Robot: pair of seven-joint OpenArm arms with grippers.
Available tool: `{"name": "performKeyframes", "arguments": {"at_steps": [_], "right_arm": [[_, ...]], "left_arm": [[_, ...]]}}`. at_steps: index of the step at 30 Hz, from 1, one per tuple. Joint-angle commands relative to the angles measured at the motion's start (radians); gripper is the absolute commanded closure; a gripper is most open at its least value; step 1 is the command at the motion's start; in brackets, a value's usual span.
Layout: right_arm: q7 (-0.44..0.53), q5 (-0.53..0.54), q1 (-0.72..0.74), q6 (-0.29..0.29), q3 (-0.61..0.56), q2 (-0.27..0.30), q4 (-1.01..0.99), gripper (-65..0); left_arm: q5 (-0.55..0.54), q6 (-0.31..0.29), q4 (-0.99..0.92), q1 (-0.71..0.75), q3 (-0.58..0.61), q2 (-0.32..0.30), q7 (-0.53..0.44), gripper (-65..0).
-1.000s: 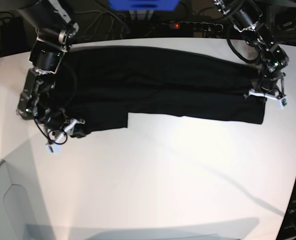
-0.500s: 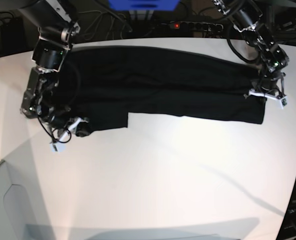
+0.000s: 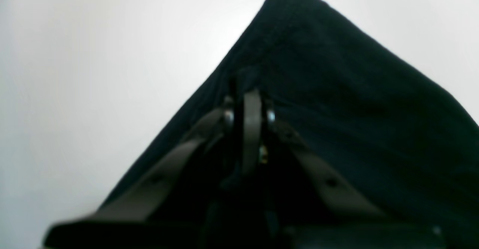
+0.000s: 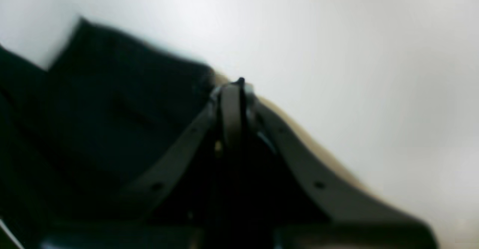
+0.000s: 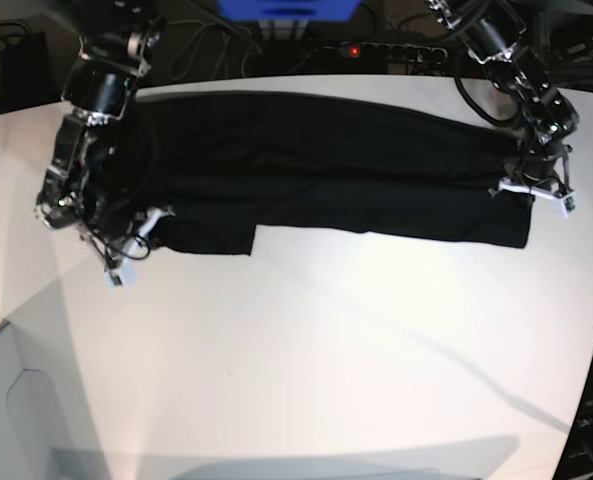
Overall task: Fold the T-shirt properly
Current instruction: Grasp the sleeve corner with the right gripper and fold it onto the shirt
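The T-shirt (image 5: 326,170) is seen spread as a long black band across the far half of the white table (image 5: 326,360), running from about 9 o'clock to 3 o'clock in the base view, plain side up. Its near edge steps up at roughly the 9 o'clock third, where a short flap hangs lower than the rest.

The left gripper (image 5: 538,190) is placed at the 3 o'clock end of the cloth. In the left wrist view the left gripper (image 3: 249,103) is shown with its jaws drawn together, a fold of the shirt (image 3: 355,103) pinched between them; the cloth fans out toward 1 and 4 o'clock from the tips, with bare table (image 3: 93,73) to the 9 o'clock side.

The right gripper (image 5: 136,245) is found at the 9 o'clock end, by the low flap. In the right wrist view the right gripper (image 4: 234,88) has its jaws brought together; whether cloth is caught between them cannot be told, the picture being blurred. The shirt (image 4: 112,103) lies just beside the tips toward 9 o'clock, and white table (image 4: 355,73) fills the 3 o'clock side.
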Motion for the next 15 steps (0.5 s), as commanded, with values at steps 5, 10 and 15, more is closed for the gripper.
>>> {"name": "performKeyframes", "arguments": {"at_steps": [5, 10, 15], "right_arm": [[-0.014, -0.007, -0.080, -0.005, 0.001, 0.008, 0.231, 0.0], [-0.009, -0.007, -0.145, -0.005, 0.001, -0.009, 0.371, 0.0], [-0.012, -0.007, -0.194, -0.005, -0.004, -0.029, 0.497, 0.0]], "left_arm": [[0.016, 0.013, 0.004, 0.001, -0.001, -0.004, 0.033, 0.0], [0.016, 0.013, 0.004, 0.001, 0.003, -0.004, 0.033, 0.0], [0.016, 0.013, 0.004, 0.000, 0.003, -0.004, 0.033, 0.0]]}}
